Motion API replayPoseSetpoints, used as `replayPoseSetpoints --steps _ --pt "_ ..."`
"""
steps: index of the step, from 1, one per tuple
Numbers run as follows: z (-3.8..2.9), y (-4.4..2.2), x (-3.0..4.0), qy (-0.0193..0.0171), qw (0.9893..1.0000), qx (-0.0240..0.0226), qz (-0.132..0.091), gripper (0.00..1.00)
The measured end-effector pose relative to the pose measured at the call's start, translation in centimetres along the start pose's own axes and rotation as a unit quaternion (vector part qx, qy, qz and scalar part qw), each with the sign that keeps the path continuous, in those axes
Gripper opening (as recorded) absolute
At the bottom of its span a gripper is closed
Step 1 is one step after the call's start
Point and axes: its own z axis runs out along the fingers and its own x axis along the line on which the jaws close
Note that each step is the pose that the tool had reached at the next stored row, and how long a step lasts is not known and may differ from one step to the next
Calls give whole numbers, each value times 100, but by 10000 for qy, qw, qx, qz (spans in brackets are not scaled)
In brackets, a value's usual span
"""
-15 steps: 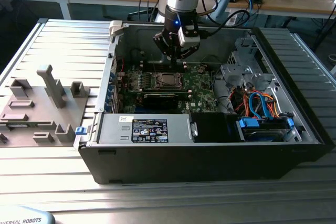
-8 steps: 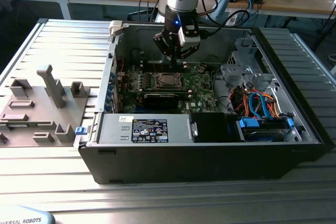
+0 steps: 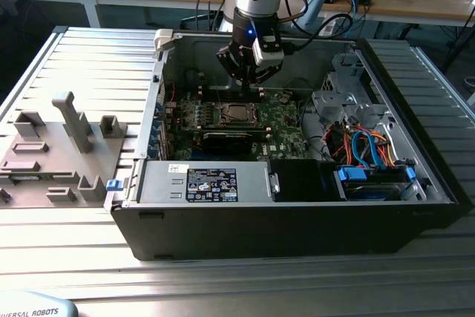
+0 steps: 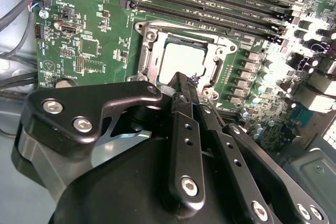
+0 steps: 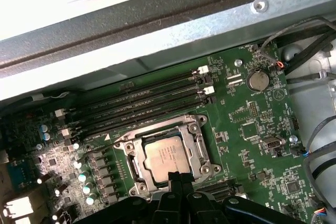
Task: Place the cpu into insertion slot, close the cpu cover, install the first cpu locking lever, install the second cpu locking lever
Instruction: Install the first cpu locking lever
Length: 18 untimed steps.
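Note:
The cpu [image 5: 165, 155] lies flat in the insertion slot on the green board, silvery top up, and hides the slot beneath it. The cpu cover [image 5: 132, 153] lies down around the chip, its cut-out framing the metal top. In the second wrist view the cpu [image 4: 181, 60] and the cover [image 4: 152, 51] sit just beyond my gripper [image 4: 185, 81], whose black fingers are pressed together and hold nothing. The exterior view has the gripper [image 3: 249, 83] hovering a little above the cpu [image 3: 236, 114], inside the open computer case. I cannot tell how the locking levers stand.
Long black memory slots [image 5: 142, 103] run beside the socket and a coin battery [image 5: 257, 80] sits further off. The case wall [image 5: 157, 40] is close behind. A power supply [image 3: 204, 183] and a drive cage with blue cables [image 3: 371, 157] fill the case front. A grey fixture tray [image 3: 59, 146] is at the exterior view's left.

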Motion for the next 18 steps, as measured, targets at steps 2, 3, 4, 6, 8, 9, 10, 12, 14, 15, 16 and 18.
replayPoseSetpoints --steps 2,3,4,6,8,9,10,12,14,15,16,18 --pt "0 0 0 -1 10000 0 -19 11" --pt "0 0 0 -3 10000 0 -43 11" --pt "0 0 0 -3 10000 0 -49 11" --pt "0 0 0 -4 10000 0 -62 11" --pt "0 0 0 -5 10000 0 -73 11" --pt "0 0 0 -5 10000 0 -81 11" --pt "0 0 0 -5 10000 0 -87 11" --pt "0 0 0 -6 10000 0 -97 11" --pt "0 0 0 -7 9999 0 -108 11" --pt "0 0 0 -7 9999 0 -111 11" --pt "0 0 0 -8 9999 1 -119 11" --pt "0 0 0 -9 9999 0 -136 11"
